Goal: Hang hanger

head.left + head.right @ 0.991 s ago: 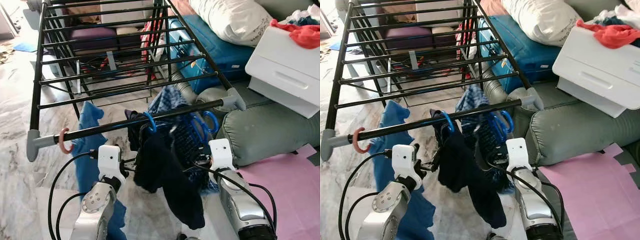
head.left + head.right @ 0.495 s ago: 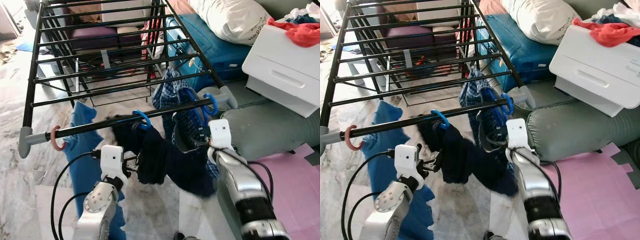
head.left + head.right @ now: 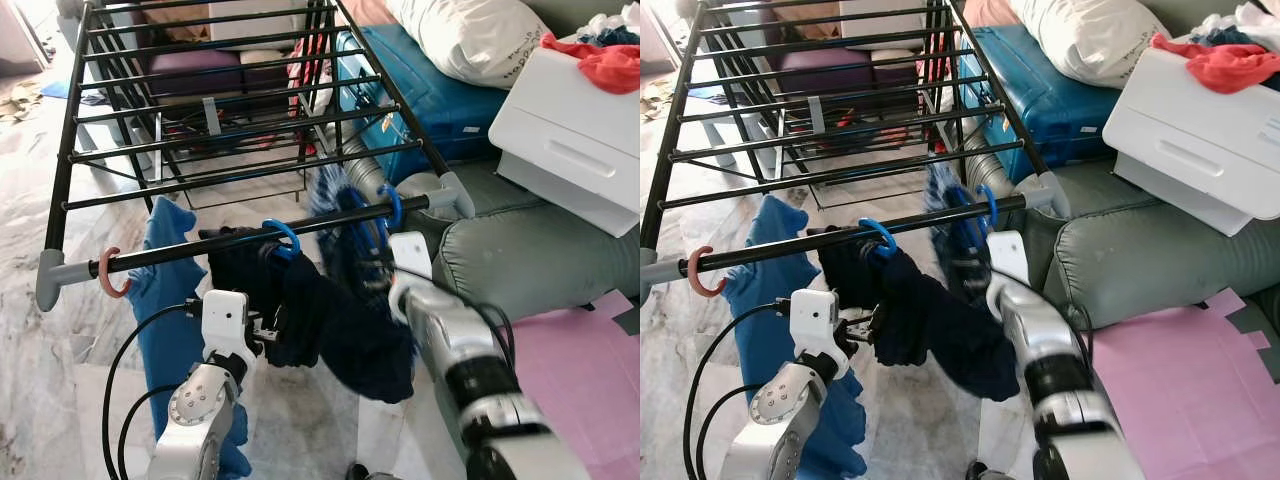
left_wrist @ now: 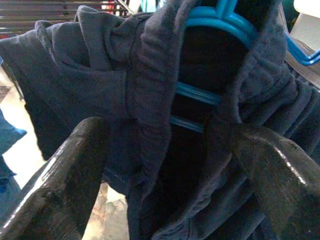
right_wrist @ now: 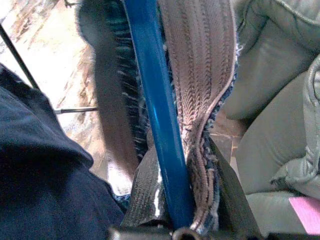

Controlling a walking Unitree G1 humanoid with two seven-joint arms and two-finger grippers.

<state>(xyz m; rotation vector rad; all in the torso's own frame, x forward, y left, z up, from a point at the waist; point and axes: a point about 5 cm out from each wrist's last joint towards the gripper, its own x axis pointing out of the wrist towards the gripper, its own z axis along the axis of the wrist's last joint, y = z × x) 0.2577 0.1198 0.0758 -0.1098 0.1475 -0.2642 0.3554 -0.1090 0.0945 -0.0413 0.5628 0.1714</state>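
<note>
Marble floor (image 3: 30, 200); grey sofa (image 3: 540, 260); white drawer unit (image 3: 570, 140); pink mat (image 3: 590, 370).

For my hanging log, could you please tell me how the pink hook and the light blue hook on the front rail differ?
The pink hook sits at the rail's left end; the light blue hook sits near the middle. The pink one carries a blue garment; the light blue one carries a dark navy garment. Both hang over the front rail.
</note>
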